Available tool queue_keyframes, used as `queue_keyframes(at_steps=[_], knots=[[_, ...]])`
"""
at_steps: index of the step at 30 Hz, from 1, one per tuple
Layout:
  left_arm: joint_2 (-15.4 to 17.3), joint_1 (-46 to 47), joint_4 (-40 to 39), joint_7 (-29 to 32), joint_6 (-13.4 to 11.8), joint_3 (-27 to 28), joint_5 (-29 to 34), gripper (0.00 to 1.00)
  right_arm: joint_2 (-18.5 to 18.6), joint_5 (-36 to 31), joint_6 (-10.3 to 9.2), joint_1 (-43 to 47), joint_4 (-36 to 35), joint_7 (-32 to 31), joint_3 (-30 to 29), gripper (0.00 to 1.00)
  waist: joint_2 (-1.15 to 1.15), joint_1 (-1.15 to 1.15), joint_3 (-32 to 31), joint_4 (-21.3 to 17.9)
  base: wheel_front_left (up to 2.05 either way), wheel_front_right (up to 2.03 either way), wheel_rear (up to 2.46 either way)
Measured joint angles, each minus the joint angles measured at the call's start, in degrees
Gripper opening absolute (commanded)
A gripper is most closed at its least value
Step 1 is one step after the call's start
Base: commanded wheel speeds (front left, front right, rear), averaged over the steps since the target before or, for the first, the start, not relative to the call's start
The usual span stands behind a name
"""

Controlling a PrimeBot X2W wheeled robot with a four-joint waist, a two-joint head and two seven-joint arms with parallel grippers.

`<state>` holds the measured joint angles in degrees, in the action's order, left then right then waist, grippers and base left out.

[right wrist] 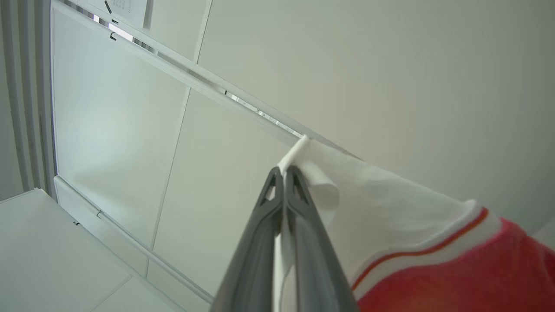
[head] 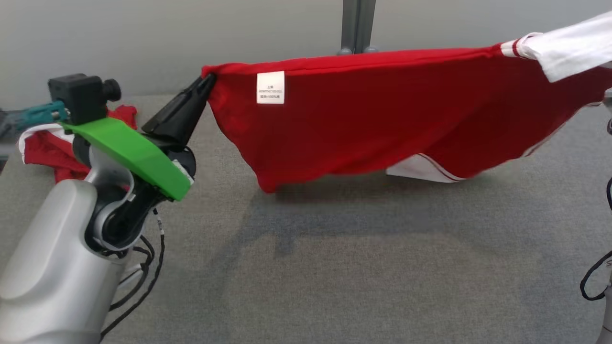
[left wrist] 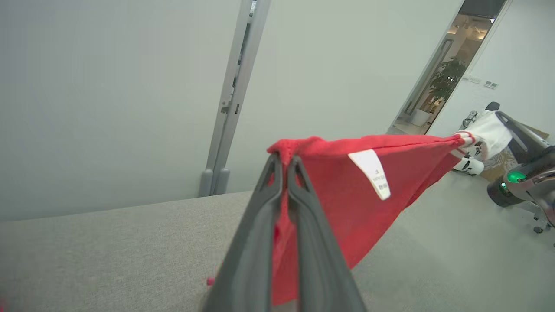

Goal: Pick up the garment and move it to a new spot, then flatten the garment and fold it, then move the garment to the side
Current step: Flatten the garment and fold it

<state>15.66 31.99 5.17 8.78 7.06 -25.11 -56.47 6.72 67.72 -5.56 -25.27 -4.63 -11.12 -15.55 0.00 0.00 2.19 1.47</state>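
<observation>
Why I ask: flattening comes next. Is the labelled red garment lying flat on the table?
No, the labelled red garment hangs stretched in the air from the left gripper, not spread on the table.

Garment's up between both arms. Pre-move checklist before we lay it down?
1. Jaws of left gripper shut on a red corner of the garment: ok.
2. Jaws of right gripper shut on its white part: ok.
3. Top edge stretched straight between the two grips: ok.
4. Lower edge off the table: cannot tell.
5. Other red garment lies apart, at the table's left end: ok.
</observation>
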Motion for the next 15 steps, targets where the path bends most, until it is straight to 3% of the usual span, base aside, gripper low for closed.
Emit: queue_keyframes(at_steps=[6,15], knots=[[5.98,-0.09,-7.13,4.17,-0.85,4.26,-2.94,0.00,-1.35,3.47,-0.69,0.02,-4.03,-0.60,-1.93,0.00,0.00,0.00,-1.64,0.35,0.00,0.00,0.00],[9.43,-3.52,-22.01,6.95,-2.61,9.31,-8.60,0.00,-2.52,8.27,-1.54,2.94,-12.55,-1.31,-5.98,0.00,0.00,0.00,-1.06,-1.81,0.00,0.00,0.00]])
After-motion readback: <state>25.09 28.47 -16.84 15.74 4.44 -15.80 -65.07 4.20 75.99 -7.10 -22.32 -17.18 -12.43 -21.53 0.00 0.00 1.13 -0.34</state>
